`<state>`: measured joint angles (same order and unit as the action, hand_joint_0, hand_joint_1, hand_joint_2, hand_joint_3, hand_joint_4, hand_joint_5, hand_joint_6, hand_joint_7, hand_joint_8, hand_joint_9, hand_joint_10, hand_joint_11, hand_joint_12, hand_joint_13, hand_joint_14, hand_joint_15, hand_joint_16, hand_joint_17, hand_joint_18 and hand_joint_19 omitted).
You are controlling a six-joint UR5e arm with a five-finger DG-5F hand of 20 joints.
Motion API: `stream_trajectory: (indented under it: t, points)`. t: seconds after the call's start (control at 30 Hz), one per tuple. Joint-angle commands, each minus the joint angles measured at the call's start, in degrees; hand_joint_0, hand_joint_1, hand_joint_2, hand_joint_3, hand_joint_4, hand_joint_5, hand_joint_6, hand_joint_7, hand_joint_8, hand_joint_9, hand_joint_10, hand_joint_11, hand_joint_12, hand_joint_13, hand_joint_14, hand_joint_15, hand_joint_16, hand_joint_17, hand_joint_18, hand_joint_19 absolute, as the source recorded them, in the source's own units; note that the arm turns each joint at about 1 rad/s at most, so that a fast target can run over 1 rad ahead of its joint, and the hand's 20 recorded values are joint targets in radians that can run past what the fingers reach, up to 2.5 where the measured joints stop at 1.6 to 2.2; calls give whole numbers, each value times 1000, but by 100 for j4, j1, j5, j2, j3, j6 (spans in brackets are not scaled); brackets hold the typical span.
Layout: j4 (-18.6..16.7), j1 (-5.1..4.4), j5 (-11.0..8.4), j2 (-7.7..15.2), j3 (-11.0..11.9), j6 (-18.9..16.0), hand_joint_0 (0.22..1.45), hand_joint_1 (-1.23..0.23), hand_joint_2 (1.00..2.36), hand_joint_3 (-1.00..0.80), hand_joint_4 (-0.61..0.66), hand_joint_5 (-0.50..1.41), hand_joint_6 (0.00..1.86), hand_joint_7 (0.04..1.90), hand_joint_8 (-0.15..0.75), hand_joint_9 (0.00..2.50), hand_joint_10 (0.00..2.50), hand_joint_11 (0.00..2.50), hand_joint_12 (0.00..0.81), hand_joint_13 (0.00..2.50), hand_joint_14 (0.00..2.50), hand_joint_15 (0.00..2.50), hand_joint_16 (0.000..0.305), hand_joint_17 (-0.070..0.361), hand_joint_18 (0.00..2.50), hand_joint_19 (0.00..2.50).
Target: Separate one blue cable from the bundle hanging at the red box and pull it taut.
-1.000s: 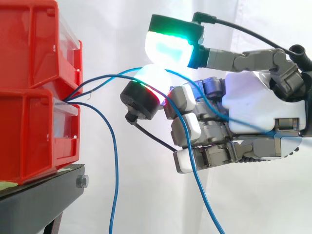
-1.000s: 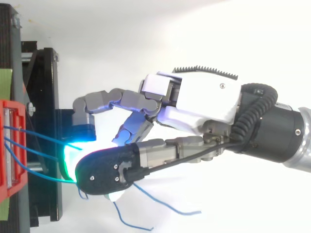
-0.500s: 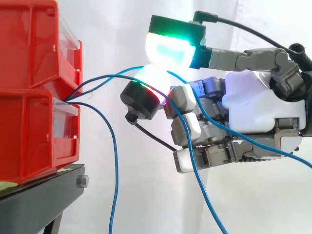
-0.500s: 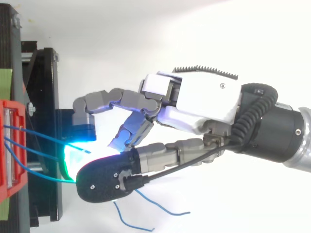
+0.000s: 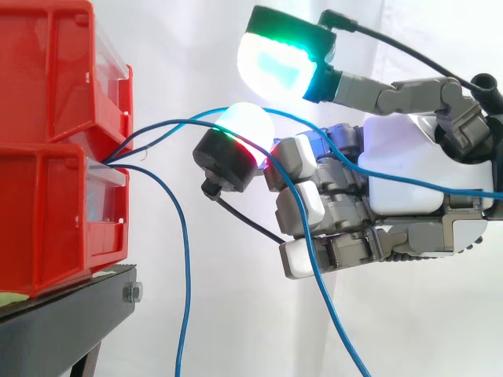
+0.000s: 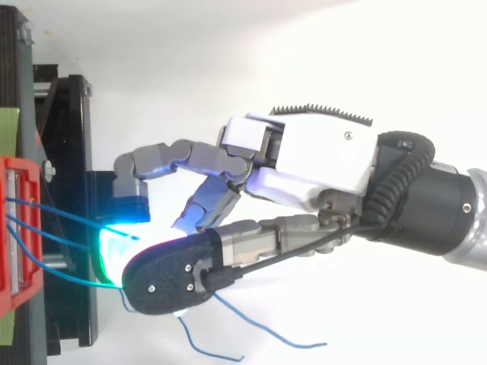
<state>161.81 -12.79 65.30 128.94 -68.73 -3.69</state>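
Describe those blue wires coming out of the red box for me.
The blue cables are thin, plastic-looking strands, several emerging together from the front of the red box. One hangs slack down beside it; the others arc rightward and drape across the hand, one dropping below it, another running off toward the right edge.

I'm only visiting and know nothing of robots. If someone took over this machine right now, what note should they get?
Robot hand: close by the red bins, with cables lying across it; whether it grips one cannot be told.
Cables: all leave the lower bin's front. A lighter blue cable arcs up to the hand and crosses its palm. A darker blue cable passes the hand and droops. A third cable hangs by the black stand.
Done: hand at the bundle.
Left: isolate one cable and pull it taut; none looks taut yet.
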Motion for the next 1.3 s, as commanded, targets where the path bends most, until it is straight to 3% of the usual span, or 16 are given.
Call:
stream_trajectory:
  t: [0.0,0.17,0.6,0.8,1.27]
  points:
    - [0,-4,0,8,-1,0,654,-489,1016,-300,98,-109,552,1399,282,1158,27,907,361,1077,26,727,47,106,818,734]
    - [0,-4,-26,8,-1,0,660,-504,1020,-179,103,-102,536,1404,280,1160,28,903,361,1078,26,727,47,106,811,738]
    - [0,-4,-26,-1,-1,0,660,-590,1020,-164,104,-96,507,1455,288,1149,27,894,359,1064,25,725,48,107,804,738]
    - [0,-13,-26,-1,-1,0,677,-698,1020,-129,108,-115,555,1439,286,1142,25,907,361,1062,26,729,48,108,802,703]
    - [0,-13,-26,8,-1,0,683,-718,1020,-132,139,-123,593,1353,282,1263,28,1308,351,1193,30,980,44,99,797,672]
